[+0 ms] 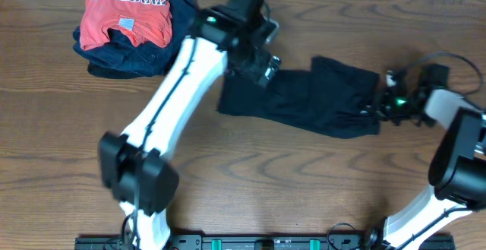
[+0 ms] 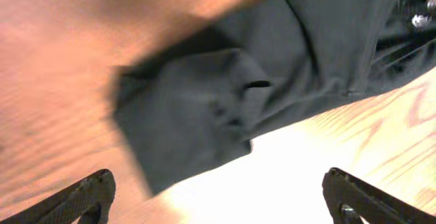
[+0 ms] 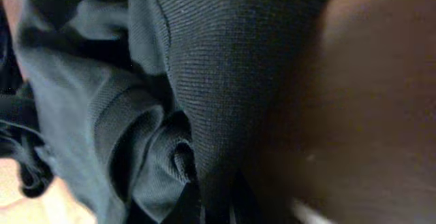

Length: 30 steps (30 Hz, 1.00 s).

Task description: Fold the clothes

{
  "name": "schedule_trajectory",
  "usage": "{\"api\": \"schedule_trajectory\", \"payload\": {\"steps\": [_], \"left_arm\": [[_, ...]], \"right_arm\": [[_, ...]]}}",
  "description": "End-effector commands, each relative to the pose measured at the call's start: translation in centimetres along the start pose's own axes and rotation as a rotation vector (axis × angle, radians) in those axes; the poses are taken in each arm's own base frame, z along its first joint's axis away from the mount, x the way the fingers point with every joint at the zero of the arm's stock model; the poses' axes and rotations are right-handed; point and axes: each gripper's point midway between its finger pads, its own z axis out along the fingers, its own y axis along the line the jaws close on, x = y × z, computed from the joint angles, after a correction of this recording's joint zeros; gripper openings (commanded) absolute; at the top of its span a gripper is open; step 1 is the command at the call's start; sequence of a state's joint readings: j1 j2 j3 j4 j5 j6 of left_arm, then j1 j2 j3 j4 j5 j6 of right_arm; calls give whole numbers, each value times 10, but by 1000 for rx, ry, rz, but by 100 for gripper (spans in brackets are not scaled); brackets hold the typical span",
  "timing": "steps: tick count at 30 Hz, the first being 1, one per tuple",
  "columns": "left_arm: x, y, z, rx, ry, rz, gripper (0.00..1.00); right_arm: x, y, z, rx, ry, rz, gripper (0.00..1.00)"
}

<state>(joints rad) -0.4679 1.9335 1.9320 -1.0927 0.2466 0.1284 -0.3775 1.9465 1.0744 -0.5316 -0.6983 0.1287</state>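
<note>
Black shirt (image 1: 304,102) first, since that's the job; on the right wrist view it fills the left and middle of the frame, bunched and creased and drawn into a tight pinch at the bottom edge; the fingers are mostly buried in the cloth, but I'd say the right gripper (image 1: 382,102) is clamped on the shirt's right end.

Left side is the opposite; both fingers (image 2: 88,193) stand wide apart at the bottom corners of the left wrist view with nothing between them, so the left gripper (image 2: 218,200) is released and hovering well above the shirt's left end; a squarish flap of fabric lies flat right below it.

Zooming out, the shirt lies across the upper middle of the table (image 1: 61,166) as a longish dark band running left to right, between the two grippers; left part looks fairly flat, right part is rumpled where it's pinched.

My read: it's maybe halfway; the long sides seem to be tucked in already, but it's a strip, not a neat packet, so at least a crossways fold and some smoothing are left.

Off in the far left corner a red shirt (image 1: 125,11) sits on top of a navy garment (image 1: 129,56), well apart from all this.
</note>
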Motion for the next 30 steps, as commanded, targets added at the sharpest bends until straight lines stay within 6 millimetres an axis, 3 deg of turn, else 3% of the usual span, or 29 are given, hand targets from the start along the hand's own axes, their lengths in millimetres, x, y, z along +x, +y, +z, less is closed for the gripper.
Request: {"api": "schedule_trajectory", "payload": {"steps": [1,6,8,13,18,30], "left_arm": [[-10,14,-32,-43,-77,-25,98],[-7,37,-41,-66,-87,-73,98],[-5,44,-42,-72,-85,-87,98],[-4,54,-44,-83,-89,-108,98],[-1,71,-46,-129,-85,-131,98],[24,104,-32,-152,-17,-215,98]], "right_arm": [[-40,6,-55,0,-135,-86,1],[-56,7,-108,24,-160,-129,1],[-58,15,-120,27,-151,-155,1],[-58,51,-130,18,-105,-230,1],[-45,98,-106,-9,-28,-331,1],[10,211,-12,4,84,-573,1]]}}
